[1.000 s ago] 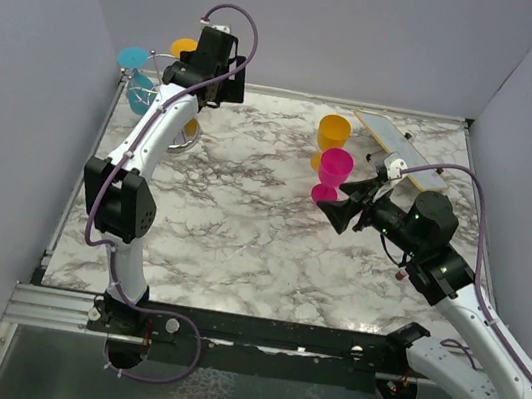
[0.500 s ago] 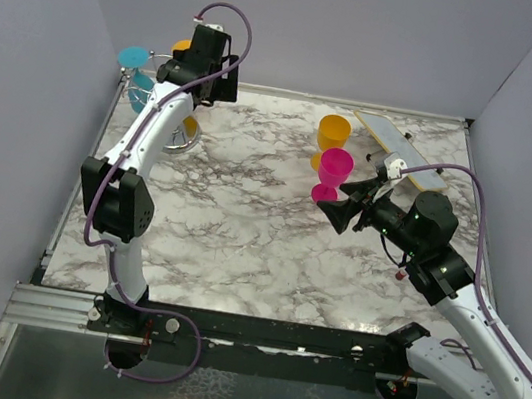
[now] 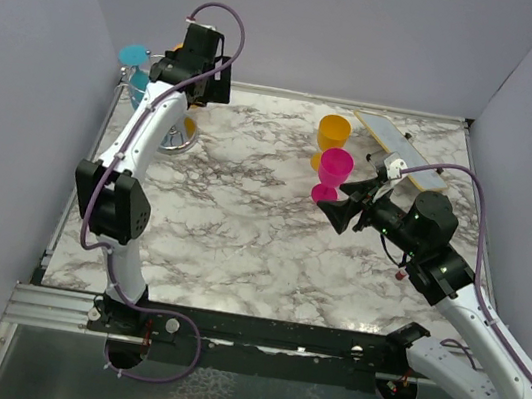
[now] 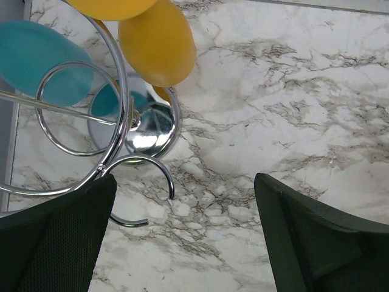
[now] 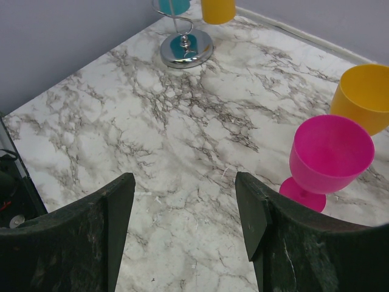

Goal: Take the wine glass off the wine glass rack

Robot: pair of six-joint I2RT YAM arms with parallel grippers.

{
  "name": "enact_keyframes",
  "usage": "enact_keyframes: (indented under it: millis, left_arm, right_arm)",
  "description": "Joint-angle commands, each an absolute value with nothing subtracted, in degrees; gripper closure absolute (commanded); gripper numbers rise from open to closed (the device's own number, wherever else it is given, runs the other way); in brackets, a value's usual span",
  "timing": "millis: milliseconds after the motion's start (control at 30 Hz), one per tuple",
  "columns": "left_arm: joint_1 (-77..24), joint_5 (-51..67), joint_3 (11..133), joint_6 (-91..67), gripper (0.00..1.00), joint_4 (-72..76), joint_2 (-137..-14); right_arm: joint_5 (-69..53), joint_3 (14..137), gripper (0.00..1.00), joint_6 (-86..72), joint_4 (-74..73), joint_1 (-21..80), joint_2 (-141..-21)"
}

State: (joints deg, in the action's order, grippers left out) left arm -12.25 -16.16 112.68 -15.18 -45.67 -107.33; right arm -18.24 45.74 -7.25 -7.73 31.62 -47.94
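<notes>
The wine glass rack [image 4: 124, 115] is a silver wire stand on a shiny disc base [image 3: 176, 140] at the table's far left. A teal wine glass [image 4: 36, 61] and an orange wine glass [image 4: 159, 42] hang from its hoops. My left gripper [image 4: 182, 234] hovers open just above and beside the rack [image 3: 157, 91], holding nothing. One empty wire hoop lies right by its left finger [image 4: 58, 237]. My right gripper [image 5: 185, 207] is open and empty at mid-right. From there the rack [image 5: 184, 45] shows far off.
A pink wine glass [image 3: 334, 167] and an orange one [image 3: 333, 131] stand upright on the marble table [image 3: 241, 226], just beyond my right gripper [image 3: 347, 200]. A flat grey board with yellowish edges [image 3: 401, 145] lies at the back right. Grey walls close in on three sides.
My left gripper has moved left, coming over the rack. The right arm and the standing glasses have not moved.
</notes>
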Motion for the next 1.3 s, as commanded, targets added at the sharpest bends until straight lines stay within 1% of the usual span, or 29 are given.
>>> enact_keyframes:
  millis: [0, 733, 1167, 1200, 1267]
  left_arm:
    - [-11.1, -19.66, 111.29, -14.28, 0.01, -47.07, -103.12]
    - [-6.28, -20.24, 100.62, -14.32, 0.01, -46.93, -93.53]
    - [-4.97, -16.0, 98.45, -16.31, 0.01, -46.17, -89.33]
    - [-4.93, -16.04, 98.56, -16.3, 0.01, -46.0, -89.62]
    - [-4.97, -16.79, 99.09, -16.05, 0.06, -46.03, -90.73]
  right_arm:
    - [-16.96, 46.92, 0.32, -7.21, -7.47, 31.9, -47.16]
    - [-17.89, 47.05, 0.32, -7.36, -7.34, 31.9, -47.01]
    - [-18.11, 46.57, 0.32, -7.58, -7.32, 31.91, -46.48]
    - [-18.11, 46.58, 0.32, -7.64, -7.3, 31.9, -46.45]
    - [-18.19, 46.53, 0.32, -7.62, -7.22, 31.9, -46.56]
